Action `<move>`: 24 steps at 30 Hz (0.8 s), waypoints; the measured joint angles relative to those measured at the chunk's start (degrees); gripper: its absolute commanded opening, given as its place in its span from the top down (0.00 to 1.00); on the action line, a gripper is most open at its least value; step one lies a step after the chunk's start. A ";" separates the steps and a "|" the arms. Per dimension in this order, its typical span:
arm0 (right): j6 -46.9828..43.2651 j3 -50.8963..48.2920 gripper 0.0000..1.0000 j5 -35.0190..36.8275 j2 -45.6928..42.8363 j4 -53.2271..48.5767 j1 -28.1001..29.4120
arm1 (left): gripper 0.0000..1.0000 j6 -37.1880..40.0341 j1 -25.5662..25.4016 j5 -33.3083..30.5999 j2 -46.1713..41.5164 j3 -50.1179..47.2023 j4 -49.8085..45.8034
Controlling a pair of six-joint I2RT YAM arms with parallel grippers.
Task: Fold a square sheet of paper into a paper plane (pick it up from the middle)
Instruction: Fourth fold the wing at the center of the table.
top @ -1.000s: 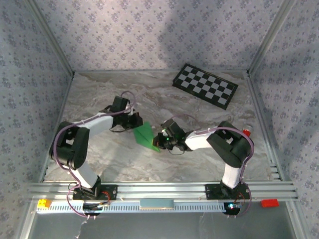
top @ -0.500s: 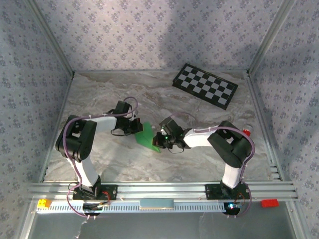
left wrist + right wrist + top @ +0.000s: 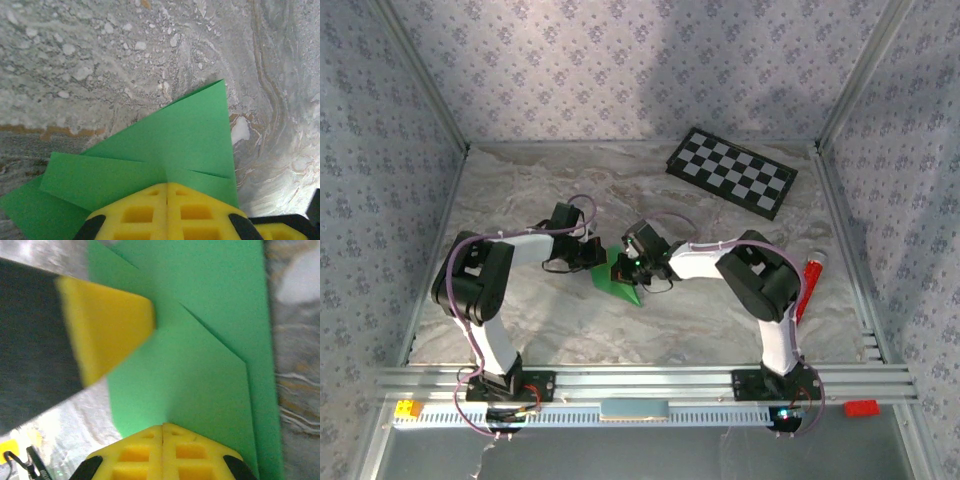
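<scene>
Well to the near side of the checkerboard (image 3: 731,172), and to its left, the square sheet of paper (image 3: 613,277) lies flat on the marble tabletop (image 3: 520,200) with both arms bent in over it. The left gripper (image 3: 596,257) reaches it from the side away from the checkerboard. The right gripper (image 3: 622,268) reaches it from the checkerboard's side, and the two tips sit close together over the green.

Seen from its own wrist, the left gripper (image 3: 167,186) has its yellow fingers (image 3: 135,215) pressed shut, seam to seam. The tips rest on the sheet (image 3: 185,135) where two folded flaps meet. The right gripper (image 3: 163,428) is likewise closed tight, tips down on the paper (image 3: 200,380) beside a diagonal flap edge. One of the left gripper's fingers (image 3: 107,335) bears on the same sheet just beyond it. Whether either pair has nipped a layer or merely holds the paper down is hard to tell from these angles; it looks like pressing.

I judge the folding under way but far from finished. The sheet shows overlapping flaps and a pointed corner rather than a plain square, yet it is a broad wedge, not a slim dart. Sharpening these creases, the centre fold and the wings all seem left to do. Farthest back, the checkerboard lies well apart from the work.
</scene>
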 measured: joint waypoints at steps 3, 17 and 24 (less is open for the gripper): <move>-0.02 -0.48 1.00 -0.09 -0.04 0.48 -0.13 | 0.98 0.22 0.00 0.00 0.02 0.00 0.00; 0.26 -12.22 0.98 0.04 -7.56 5.84 -0.28 | 0.98 0.85 0.48 1.57 0.63 0.04 0.24; 0.26 -18.45 0.97 0.09 -12.17 7.52 -0.39 | 0.98 0.90 0.76 2.19 0.76 0.04 0.31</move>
